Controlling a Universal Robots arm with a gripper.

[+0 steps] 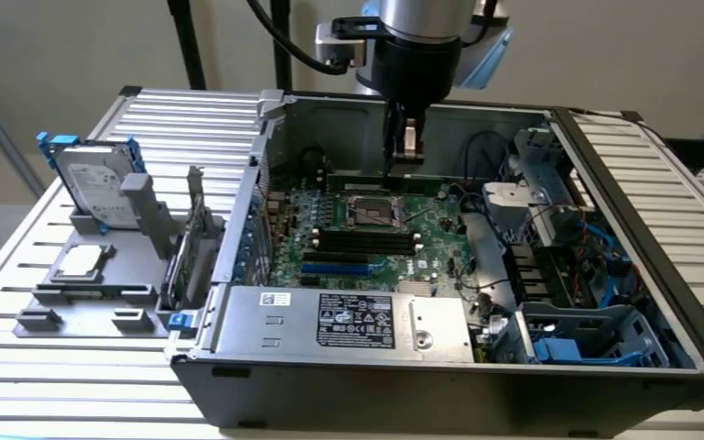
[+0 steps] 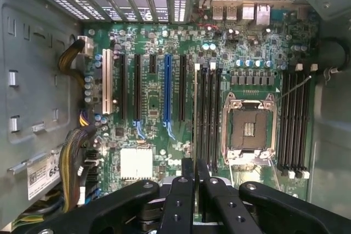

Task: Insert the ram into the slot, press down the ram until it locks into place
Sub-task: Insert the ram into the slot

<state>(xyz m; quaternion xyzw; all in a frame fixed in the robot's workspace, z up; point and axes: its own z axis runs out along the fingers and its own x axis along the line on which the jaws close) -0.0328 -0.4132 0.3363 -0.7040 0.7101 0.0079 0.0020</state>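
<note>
Open computer case (image 1: 645, 183) with its motherboard (image 2: 153, 97). The gripper (image 1: 403, 165) hangs at the far side of the CPU socket (image 2: 248, 127), jaws drawn together and apparently clenched on the upper edge of the ram (image 1: 370, 178), which stands along the memory slot (image 2: 197, 68). The stick is judged light, stiff, thin and fragile, best held mid-length by its bare long edge. The exterior view shows its green face; the wrist view shows it edge-on, in line with the slot.
</note>
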